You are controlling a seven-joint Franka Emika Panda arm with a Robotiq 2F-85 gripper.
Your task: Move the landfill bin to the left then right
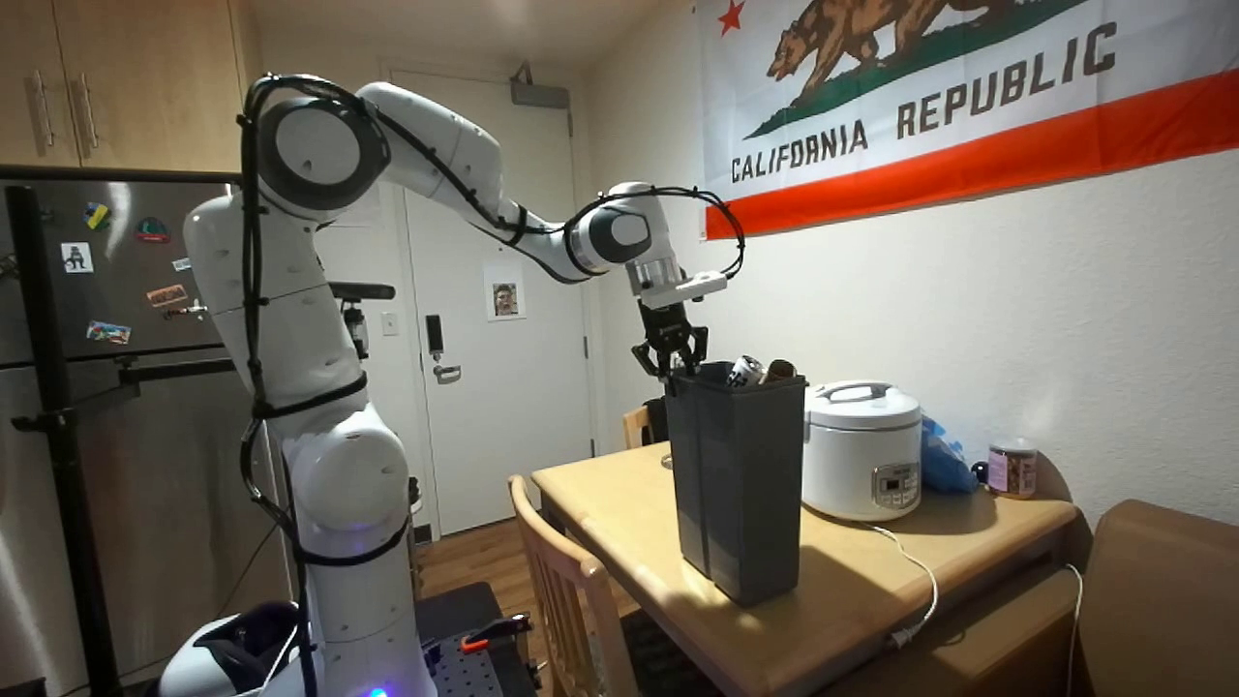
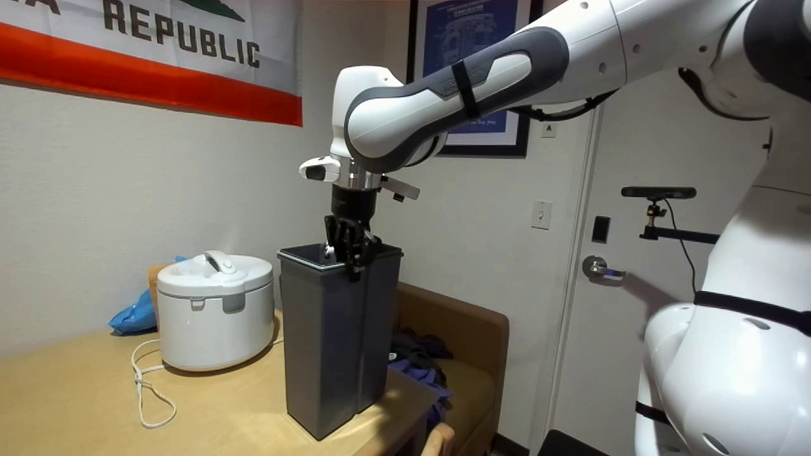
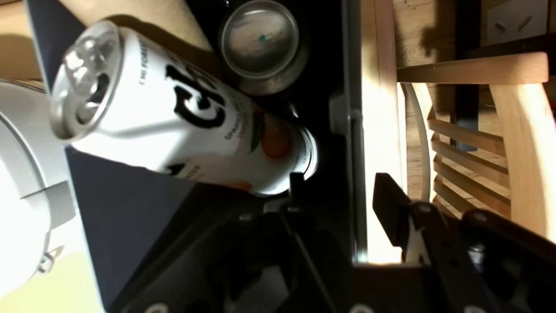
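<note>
Straddling the left wall of the landfill bin (image 1: 736, 494) in an exterior view, the tool (image 3: 341, 187) has its fingers (image 3: 391, 213) spread, one inside and one outside. Mostly below it, the bin stands upright on the tabletop (image 1: 619, 484) near the white rice cooker (image 1: 847, 460), a sparkling water can (image 3: 173, 108) tilted inside.

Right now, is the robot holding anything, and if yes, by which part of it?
Nothing is held: the open black end effector straddles one wall of the tall, dark grey, rectangular plastic bin.
</note>
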